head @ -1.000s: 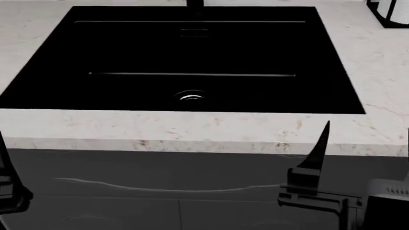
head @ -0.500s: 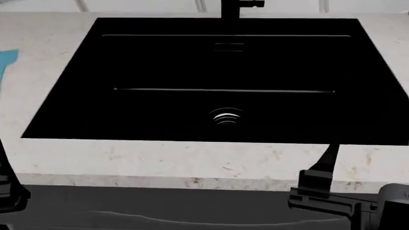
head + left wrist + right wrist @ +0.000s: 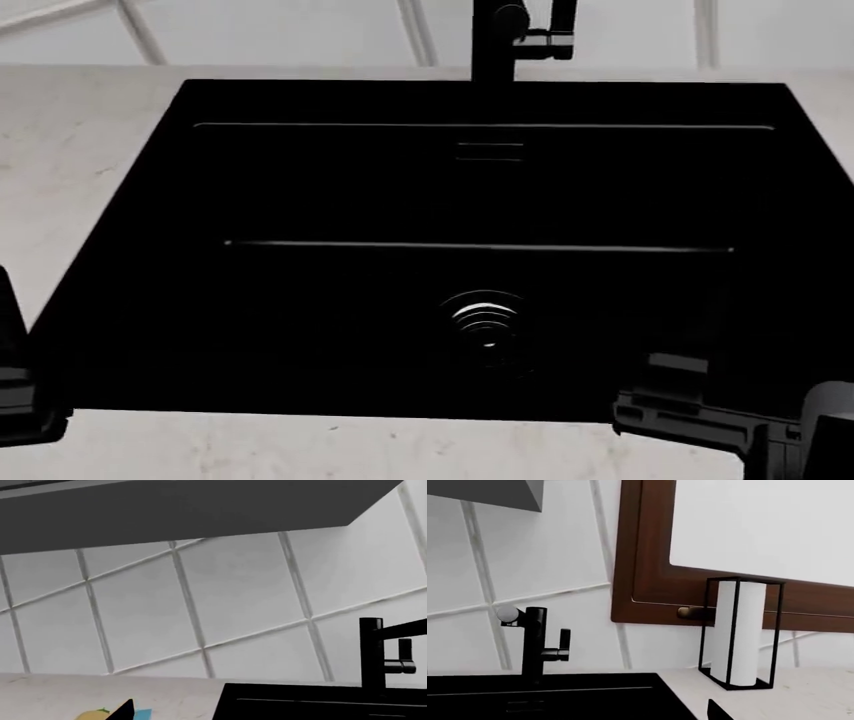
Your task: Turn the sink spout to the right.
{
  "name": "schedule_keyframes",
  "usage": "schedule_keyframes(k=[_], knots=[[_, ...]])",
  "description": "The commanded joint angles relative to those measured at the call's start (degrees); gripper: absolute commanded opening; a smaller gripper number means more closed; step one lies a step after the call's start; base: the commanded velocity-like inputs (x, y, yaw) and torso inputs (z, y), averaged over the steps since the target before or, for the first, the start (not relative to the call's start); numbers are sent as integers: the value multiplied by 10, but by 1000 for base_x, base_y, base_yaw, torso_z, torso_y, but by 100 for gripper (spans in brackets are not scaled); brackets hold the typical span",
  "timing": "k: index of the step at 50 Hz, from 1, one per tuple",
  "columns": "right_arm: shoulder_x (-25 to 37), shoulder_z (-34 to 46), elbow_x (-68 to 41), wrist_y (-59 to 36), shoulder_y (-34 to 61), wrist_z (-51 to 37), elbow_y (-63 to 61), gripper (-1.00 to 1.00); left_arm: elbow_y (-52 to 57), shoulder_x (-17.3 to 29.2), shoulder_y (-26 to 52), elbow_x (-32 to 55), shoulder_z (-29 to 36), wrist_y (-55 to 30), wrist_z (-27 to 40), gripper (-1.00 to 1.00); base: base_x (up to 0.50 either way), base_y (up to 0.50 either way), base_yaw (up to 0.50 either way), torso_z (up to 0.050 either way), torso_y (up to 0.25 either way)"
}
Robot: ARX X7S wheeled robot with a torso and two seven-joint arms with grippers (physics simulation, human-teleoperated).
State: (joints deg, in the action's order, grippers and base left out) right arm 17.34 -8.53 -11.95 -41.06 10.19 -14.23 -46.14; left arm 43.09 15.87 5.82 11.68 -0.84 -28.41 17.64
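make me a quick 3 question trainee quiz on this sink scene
1. True or false: a gripper is touching the sink spout.
2. What stands on the counter beside the sink in the right wrist view? A) kettle B) paper towel roll in a wire frame C) bowl
3. Fill in: the round silvery ring on the sink floor is the ____.

Key: 1 false; 2 B, the paper towel roll; 3 drain.

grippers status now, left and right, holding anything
Left gripper: only an edge in view, state cannot be told.
Right gripper: partly in view, holding nothing, open or shut cannot be told.
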Motion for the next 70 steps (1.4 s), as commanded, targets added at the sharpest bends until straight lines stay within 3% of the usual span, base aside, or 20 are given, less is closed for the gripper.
schedule_keyframes(k=[1,31,53,64,65,70], knots=[[2,0,0,3,-7,-3,2,100,-2,5,-1,0,9,0,1,100,402,16,0,0,0],[6,3,-7,-3,-8,-10,4,100,-12,6,-4,11,13,12,5,100,399,6,0,0,1],[6,9,-9,0,-8,-15,14,100,-12,12,7,12,31,-4,10,100,5,0,0,0,0],[4,33,-29,-50,20,-17,-21,100,-16,15,4,13,36,8,8,100,0,0,0,0,0],[-18,7,-73,-59,28,-3,-24,100,-17,15,4,13,35,9,8,100,0,0,0,0,0],[-6,52,-62,-102,62,-15,-46,100,-22,15,0,13,41,15,6,100,0,0,0,0,0]])
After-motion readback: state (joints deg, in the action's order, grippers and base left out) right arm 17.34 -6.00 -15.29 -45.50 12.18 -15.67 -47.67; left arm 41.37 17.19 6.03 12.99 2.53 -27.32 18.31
